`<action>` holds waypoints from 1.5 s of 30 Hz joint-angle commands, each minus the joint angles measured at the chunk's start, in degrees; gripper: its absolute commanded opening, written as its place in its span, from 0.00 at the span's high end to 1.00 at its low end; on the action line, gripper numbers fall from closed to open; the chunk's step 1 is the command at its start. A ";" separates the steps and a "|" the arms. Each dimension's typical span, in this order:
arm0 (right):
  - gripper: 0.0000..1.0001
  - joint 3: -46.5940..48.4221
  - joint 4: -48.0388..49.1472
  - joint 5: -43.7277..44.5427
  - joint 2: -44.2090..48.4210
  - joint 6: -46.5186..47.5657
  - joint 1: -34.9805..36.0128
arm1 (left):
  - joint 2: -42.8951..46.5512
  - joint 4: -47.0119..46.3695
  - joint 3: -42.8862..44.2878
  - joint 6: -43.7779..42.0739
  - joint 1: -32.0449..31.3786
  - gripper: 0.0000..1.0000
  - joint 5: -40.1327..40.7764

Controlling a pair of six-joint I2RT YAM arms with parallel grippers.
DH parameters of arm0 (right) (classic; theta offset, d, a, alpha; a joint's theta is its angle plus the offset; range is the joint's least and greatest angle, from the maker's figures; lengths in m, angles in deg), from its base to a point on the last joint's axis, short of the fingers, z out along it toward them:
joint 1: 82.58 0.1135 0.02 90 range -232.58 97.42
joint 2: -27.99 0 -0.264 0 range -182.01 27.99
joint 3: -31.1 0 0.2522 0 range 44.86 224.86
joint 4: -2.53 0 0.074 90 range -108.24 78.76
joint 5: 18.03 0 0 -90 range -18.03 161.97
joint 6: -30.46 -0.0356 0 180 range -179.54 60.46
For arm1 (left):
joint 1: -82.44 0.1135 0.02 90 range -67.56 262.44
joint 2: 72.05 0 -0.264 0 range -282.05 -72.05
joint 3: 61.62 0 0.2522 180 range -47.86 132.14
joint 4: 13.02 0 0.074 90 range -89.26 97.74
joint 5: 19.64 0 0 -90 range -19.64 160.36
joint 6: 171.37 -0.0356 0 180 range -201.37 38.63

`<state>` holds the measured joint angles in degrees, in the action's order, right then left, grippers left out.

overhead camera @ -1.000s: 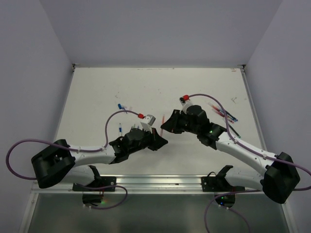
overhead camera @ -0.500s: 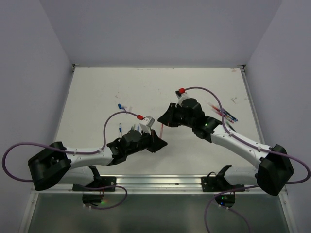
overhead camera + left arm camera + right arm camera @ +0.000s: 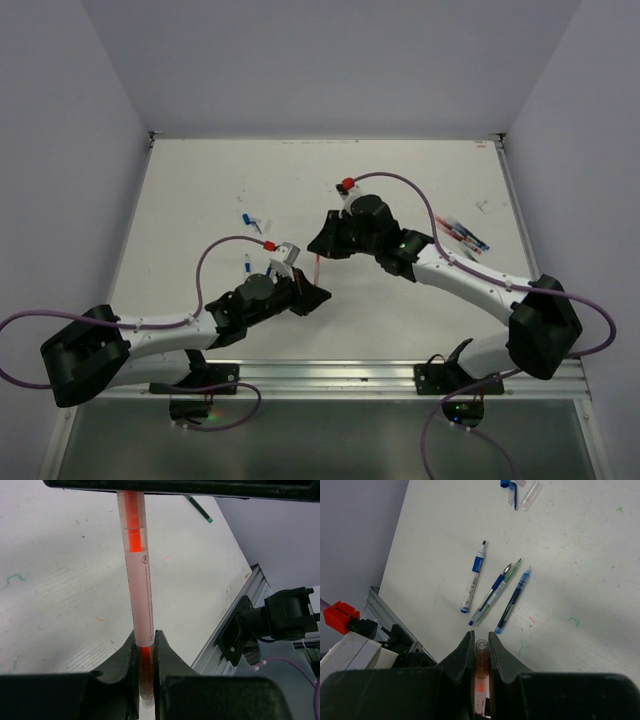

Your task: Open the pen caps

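Gripping the tail of the red pen point(image 3: 140, 595), the left hand point(image 3: 145, 647) was clamped narrow around the pale barrel. It sat close to the table's near edge, a little left of its middle. From there the pen ran away from the near edge to the right hand point(image 3: 480, 647). That hand's fingers were closed tight on the pen cap point(image 3: 132, 510), a clear sleeve with red showing through.

Compared with a second before, the two hands had drawn apart. Then they nearly met; now a stretch of barrel lay bare between them in the top view, and both arms had swung toward the left edge. In the left wrist view the cap's rim appeared to sit on the barrel. The pull was probably under way, with the cap not yet free, and a straight pull along the pen's axis would likely finish it.

In the right wrist view, four pens point(image 3: 495, 592) with bare tips lay close together on the table point(image 3: 580, 580) beyond the hand, apparently already opened. Past them lay what looked like loose caps point(image 3: 530, 492). More pens point(image 3: 461, 232) lay near the right edge.
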<state>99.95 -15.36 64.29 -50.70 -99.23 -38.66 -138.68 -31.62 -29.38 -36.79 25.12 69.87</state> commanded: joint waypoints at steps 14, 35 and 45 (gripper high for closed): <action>1.00 27.25 8.37 5.06 -26.30 1.01 -7.18 | 25.39 16.33 -9.51 4.64 -1.48 1.00 3.38; 1.00 49.76 -0.54 -7.26 -55.33 5.41 -7.36 | 23.39 66.28 26.35 9.82 -1.48 1.00 44.97; 0.94 45.55 1.39 -6.55 -55.60 5.05 -5.69 | 25.85 65.76 21.78 15.45 -1.48 1.00 41.45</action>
<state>145.82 -15.09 58.84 -106.66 -94.59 -45.43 -113.77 33.60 -6.80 -24.27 23.79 110.21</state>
